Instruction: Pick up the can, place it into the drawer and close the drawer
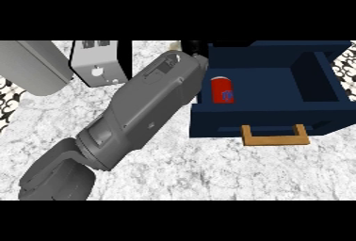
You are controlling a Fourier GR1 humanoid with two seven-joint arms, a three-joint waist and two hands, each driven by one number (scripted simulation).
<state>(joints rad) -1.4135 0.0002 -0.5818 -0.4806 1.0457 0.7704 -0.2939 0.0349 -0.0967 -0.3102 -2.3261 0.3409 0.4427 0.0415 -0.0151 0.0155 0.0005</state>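
- Red cylindrical can point(222, 90): we find it lying inside the open dark blue drawer point(264, 123), at its left side.
- Drawer's tan wooden handle point(274, 136): at the front.
- Grey forearm point(142, 110): reaches toward the drawer's back left corner; we cannot tell its hand's state.
- Grey toaster point(97, 63): on the marble counter point(208, 174).

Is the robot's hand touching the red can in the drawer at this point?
No. In the head view the red can lies inside the open drawer, and a clear gap shows between it and the grey arm.
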